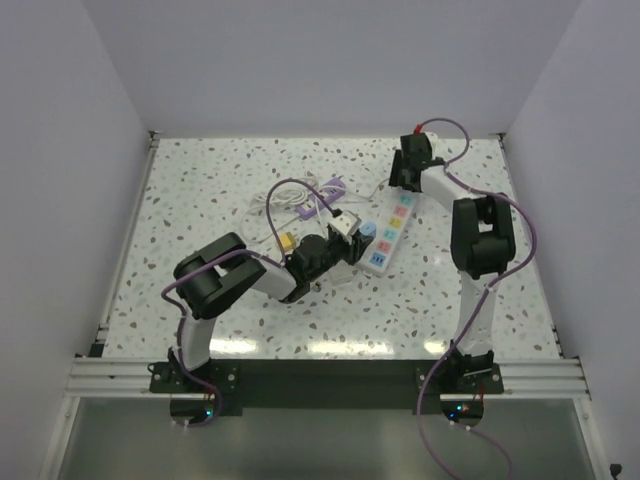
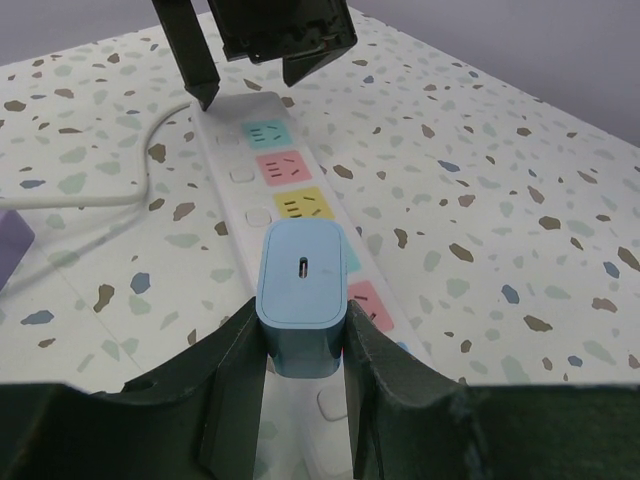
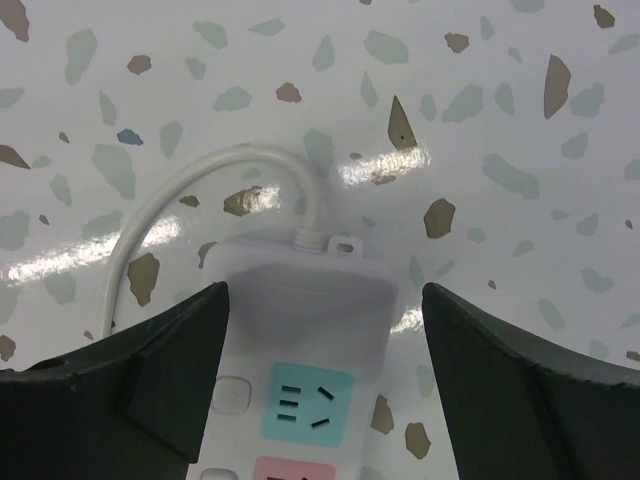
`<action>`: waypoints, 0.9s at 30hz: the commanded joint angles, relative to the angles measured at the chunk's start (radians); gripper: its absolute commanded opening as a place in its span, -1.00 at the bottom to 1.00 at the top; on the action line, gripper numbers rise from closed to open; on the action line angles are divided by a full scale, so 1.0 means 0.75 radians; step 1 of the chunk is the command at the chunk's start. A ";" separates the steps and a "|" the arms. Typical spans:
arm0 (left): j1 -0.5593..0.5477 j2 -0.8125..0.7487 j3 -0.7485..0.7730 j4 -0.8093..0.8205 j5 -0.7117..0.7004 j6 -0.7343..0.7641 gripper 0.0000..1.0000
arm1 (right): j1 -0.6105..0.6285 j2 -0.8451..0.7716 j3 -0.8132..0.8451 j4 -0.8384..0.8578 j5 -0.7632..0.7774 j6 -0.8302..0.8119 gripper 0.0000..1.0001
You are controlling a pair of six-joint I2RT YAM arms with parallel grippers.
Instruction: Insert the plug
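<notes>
L gripper [image 2: 303,350] clamped on blue plug [image 2: 300,275], held over power strip [image 2: 283,168] btw yellow and pink sockets; prongs hidden, prob. not seated yet; push-down left. Table [image 2: 480,200] open to the right; white cord [image 2: 110,195] on the left. R gripper [image 3: 320,340] jaws apart, straddling strip's far cord end.

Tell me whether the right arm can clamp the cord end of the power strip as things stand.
Probably yes: the right pincer hangs open astride that end of the power strip, and nothing lies between them.
</notes>
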 commanded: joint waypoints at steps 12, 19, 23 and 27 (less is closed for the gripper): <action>0.004 -0.069 -0.028 0.093 0.021 -0.023 -1.00 | -0.073 0.095 0.180 -0.175 0.113 0.050 0.62; 0.004 -0.063 -0.022 0.093 0.037 -0.021 -1.00 | -0.085 0.123 0.182 -0.287 0.074 -0.019 0.57; 0.002 -0.055 -0.022 0.097 0.043 -0.015 -1.00 | -0.083 0.026 0.084 -0.328 0.031 -0.077 0.47; 0.002 -0.042 -0.028 0.111 0.029 0.026 -1.00 | -0.083 -0.099 -0.139 -0.281 -0.042 -0.105 0.47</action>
